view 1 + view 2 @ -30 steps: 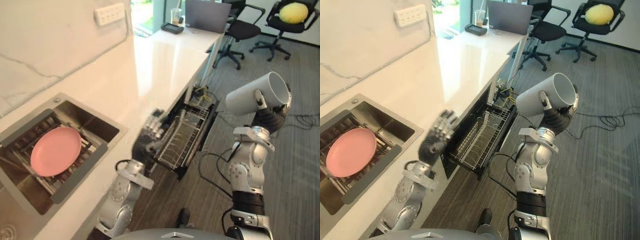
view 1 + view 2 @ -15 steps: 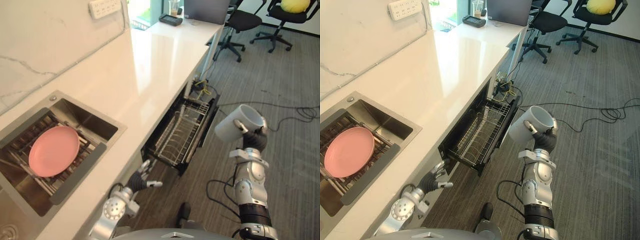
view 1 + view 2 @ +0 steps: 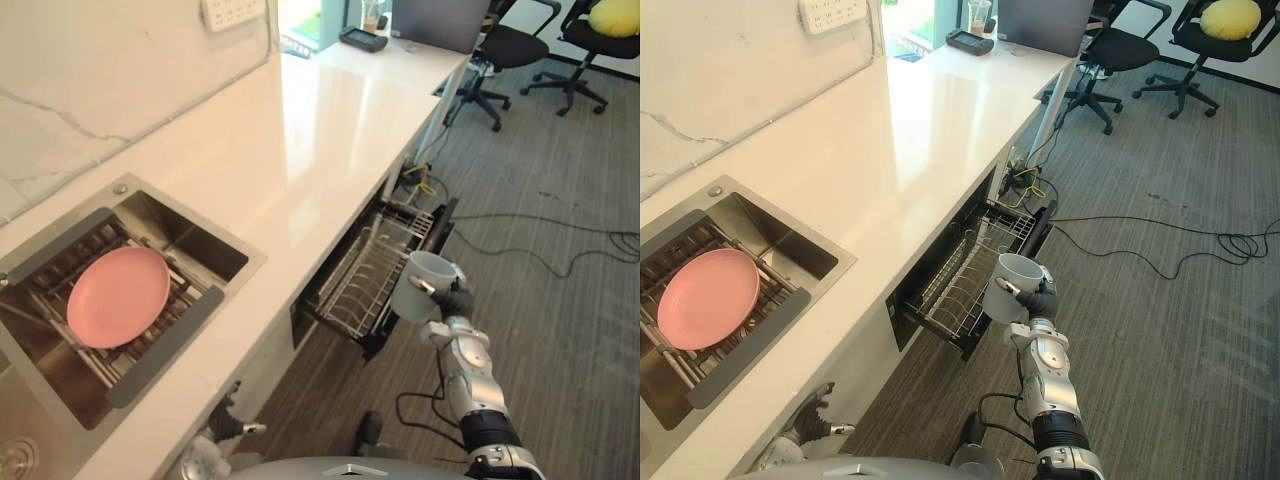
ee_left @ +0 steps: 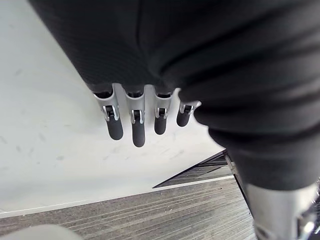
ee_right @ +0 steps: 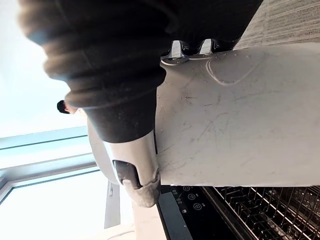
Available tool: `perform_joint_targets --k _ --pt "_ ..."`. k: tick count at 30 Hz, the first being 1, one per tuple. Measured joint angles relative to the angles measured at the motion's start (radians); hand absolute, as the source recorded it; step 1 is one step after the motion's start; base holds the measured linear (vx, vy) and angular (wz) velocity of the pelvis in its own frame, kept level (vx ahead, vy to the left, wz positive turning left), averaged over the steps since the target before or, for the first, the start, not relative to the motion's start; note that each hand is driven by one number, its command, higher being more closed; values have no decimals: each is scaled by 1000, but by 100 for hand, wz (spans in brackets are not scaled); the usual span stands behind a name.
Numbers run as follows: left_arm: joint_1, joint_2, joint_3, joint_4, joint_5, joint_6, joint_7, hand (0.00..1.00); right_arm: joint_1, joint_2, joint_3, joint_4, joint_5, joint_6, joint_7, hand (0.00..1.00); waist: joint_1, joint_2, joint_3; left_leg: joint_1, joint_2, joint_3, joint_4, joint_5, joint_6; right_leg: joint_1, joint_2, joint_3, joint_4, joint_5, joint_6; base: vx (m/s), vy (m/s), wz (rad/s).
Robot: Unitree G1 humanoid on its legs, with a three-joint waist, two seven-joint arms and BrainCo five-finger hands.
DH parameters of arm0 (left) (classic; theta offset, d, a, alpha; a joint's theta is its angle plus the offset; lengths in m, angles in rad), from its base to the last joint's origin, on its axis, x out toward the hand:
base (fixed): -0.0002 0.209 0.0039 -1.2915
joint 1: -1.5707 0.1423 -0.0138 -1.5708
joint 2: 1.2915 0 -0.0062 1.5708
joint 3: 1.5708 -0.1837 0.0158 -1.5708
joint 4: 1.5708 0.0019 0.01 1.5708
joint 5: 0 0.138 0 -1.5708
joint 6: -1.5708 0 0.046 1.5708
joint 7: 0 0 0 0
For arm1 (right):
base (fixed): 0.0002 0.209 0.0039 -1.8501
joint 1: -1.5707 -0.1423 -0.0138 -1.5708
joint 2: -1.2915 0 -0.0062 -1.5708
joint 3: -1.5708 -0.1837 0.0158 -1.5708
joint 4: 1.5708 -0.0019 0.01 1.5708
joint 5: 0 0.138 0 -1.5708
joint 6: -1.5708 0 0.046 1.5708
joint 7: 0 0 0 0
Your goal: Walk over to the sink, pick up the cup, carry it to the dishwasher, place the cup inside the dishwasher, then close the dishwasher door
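Just beside the outer front corner of the pulled-out dishwasher rack (image 3: pixel 368 282), above the floor (image 3: pixel 560 320), carried the white cup (image 3: pixel 422 285) in the right hand (image 3: pixel 455 300), thumb and fingers curled round its wall, mouth turned up and a little tilted. Gripped it by the side, probably so as to leave the base free for setting down among the wires. Hung the left hand (image 3: pixel 225 425) low against the front of the bench (image 3: pixel 320 130), below the sink (image 3: pixel 205 255), fingers (image 4: pixel 132 127) straight and loosely spread, holding nothing, seemingly clear of the rack's path. Noted a pink plate (image 3: pixel 118 296) lying on the grid in the sink, well apart from the work. Found the rack's inner half tucked under the bench lip and its outer half open from above, so judged the outer half the easier place to lower into. Judged the rack's raised front rim and upright tines the likeliest things to catch the cup's base. Had wide bare floor on the right side for stepping or swinging the arm, with the office chairs (image 3: pixel 500 45) far off.
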Motion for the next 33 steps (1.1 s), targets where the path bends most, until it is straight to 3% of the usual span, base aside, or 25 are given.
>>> perform_joint_targets --k 10,14,20,28,33 --pt "-1 -3 42 92 0 -36 46 0 -51 -57 11 119 -69 -1 23 100 17 14 22 -4 2 -39 -14 11 0 19 -3 -38 0 -12 4 -1 -10 11" --pt "0 3 55 130 0 -36 68 0 -118 -90 32 189 -165 10 24 100 24 15 33 -21 0 -65 -14 17 -1 19 -6 -65 0 -15 5 9 -12 19" --pt "12 21 33 140 -2 -59 77 0 -210 -130 45 317 -239 81 26 100 48 17 38 -35 -14 -115 -12 25 2 34 -20 -109 0 -18 9 21 7 23" --pt "-4 33 -2 127 -2 -85 89 0 -303 -160 81 425 -244 124 60 100 63 31 81 -42 -29 -133 -12 30 10 37 -35 -118 1 -16 12 -2 7 7" --pt "-24 36 -28 127 -4 -102 108 0 -330 -160 81 512 -325 160 77 100 71 45 105 -56 -32 -149 -13 33 12 37 -39 -135 7 -17 15 13 -8 12"
